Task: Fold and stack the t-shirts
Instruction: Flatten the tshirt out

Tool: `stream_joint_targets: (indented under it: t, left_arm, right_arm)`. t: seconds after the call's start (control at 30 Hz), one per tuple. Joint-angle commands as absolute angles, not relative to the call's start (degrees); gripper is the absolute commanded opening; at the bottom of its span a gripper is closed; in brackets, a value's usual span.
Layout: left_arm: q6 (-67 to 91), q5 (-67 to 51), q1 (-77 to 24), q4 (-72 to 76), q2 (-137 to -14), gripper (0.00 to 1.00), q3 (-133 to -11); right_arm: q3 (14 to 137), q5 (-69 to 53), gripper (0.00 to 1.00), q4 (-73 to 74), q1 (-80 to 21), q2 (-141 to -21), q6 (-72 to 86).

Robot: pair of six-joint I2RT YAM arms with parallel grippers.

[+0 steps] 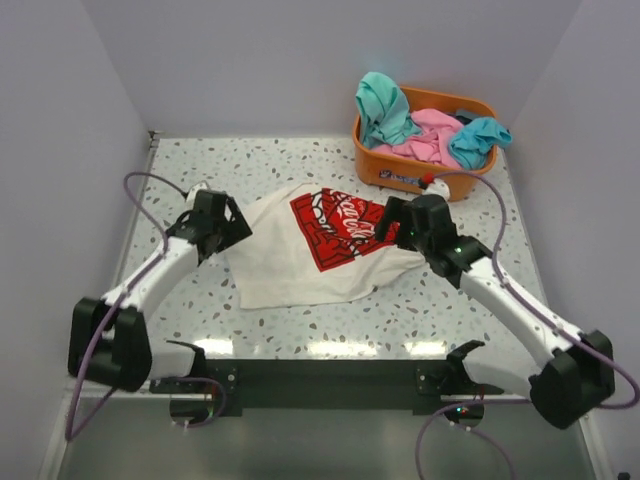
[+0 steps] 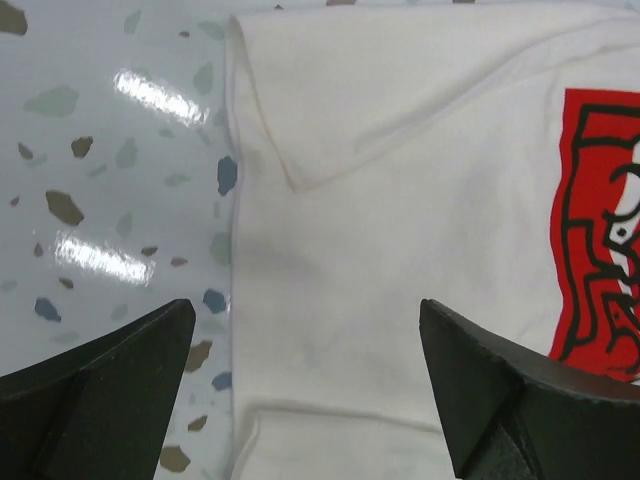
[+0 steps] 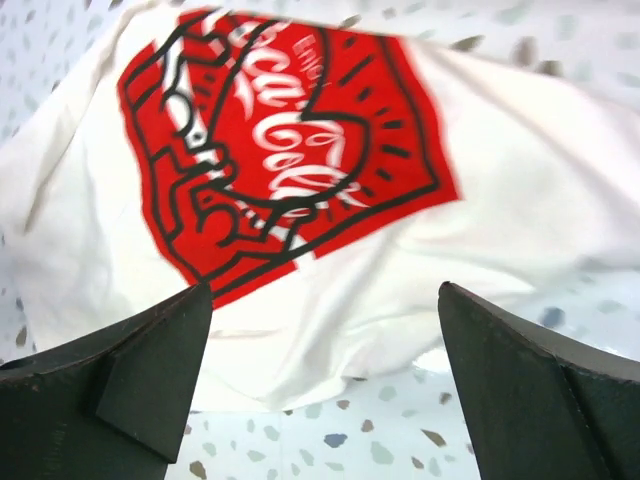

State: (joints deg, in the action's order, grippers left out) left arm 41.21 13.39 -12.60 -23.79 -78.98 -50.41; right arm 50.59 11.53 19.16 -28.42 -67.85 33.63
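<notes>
- Cream-white cloth t-shirt (image 1: 280, 262) lies rumpled on the speckled table (image 1: 450, 305), red rectangular chest print (image 1: 338, 230) facing up.
- Left fingers (image 2: 100, 395) and right fingers (image 3: 540, 390) spread wide, grasping nothing.

The scene is lit brightly and evenly from above. Strip-shaped glare is thrown onto the glossy counter (image 2: 150, 95) in the left wrist view, and along its near edge in the top view. The cream t-shirt (image 3: 500, 200) is smeared by motion blur in the right wrist view. Shadows are kept soft.
</notes>
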Motion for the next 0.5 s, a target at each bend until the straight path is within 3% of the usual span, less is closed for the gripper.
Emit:
stream_joint_targets:
  t: [0.0, 0.1, 0.2, 0.47]
  left_arm:
    - [45.5, 16.4, -16.4, -31.3, -67.2, 1.00, -43.0]
    - [50.8, 16.7, -25.8, -32.9, -59.2, 1.00, -35.8]
    - [54.1, 12.2, -27.1, -32.7, -54.0, 1.00, -30.2]
    - [54.4, 9.3, -27.2, -25.9, -58.1, 0.89, -25.0]
  right_arm:
    - [46.2, 24.1, 0.99, 32.6, -25.6, -60.9, 39.8]
    - [41.9, 23.0, 0.99, 36.1, -17.5, -55.7, 39.7]
    - [38.5, 16.5, 0.98, 31.6, -11.4, -54.1, 37.5]
    - [36.3, 6.1, 0.88, 16.2, -6.2, -68.1, 35.9]
